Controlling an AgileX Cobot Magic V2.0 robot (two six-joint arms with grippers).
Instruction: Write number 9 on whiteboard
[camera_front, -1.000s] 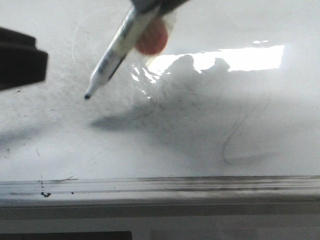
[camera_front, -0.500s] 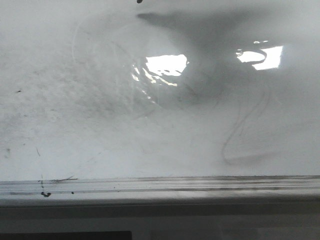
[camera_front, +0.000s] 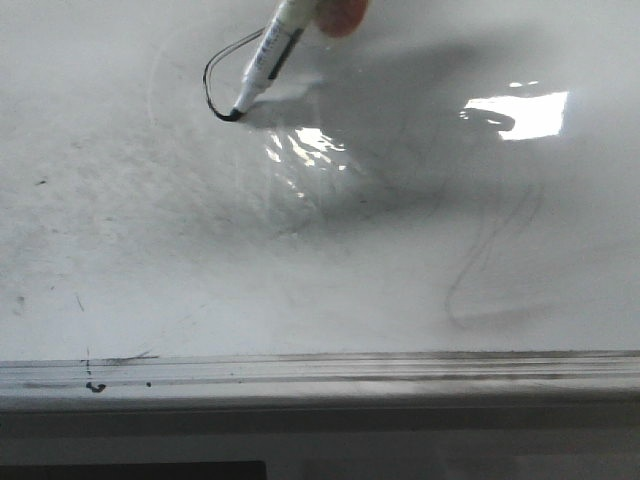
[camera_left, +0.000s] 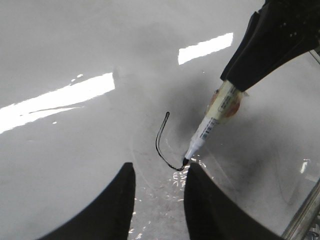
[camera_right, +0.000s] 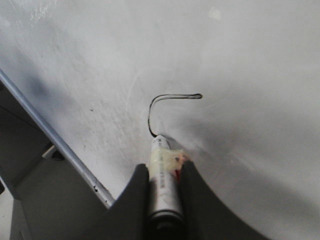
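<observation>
Half a second ago only the marker's dark tip showed at the top edge of the front view; now the white-barrelled black marker pen (camera_front: 263, 62) has come back down and its tip touches the large glossy white whiteboard (camera_front: 300, 290), with a fresh thin black curved stroke (camera_front: 210, 85) trailing from it. So far this start of the number 9 is an open hook, not a closed loop (no stem yet). It lies on the far part of the board, left of centre, well apart from the grey ink-spotted ledge (camera_front: 320, 372) at the near edge.

Both wrist views show the grip: the right claw (camera_right: 164, 175) is clamped on the pen, a black finger pressed to each side of the taped barrel. The front view cuts the claw off. The left wrist view alone shows the left claw (camera_left: 159, 197), its two black fingers spread with nothing between them, hovering just beside the stroke.

The pen's long axis is tilted, tip pointing down and toward the robot's left in the front view.
</observation>
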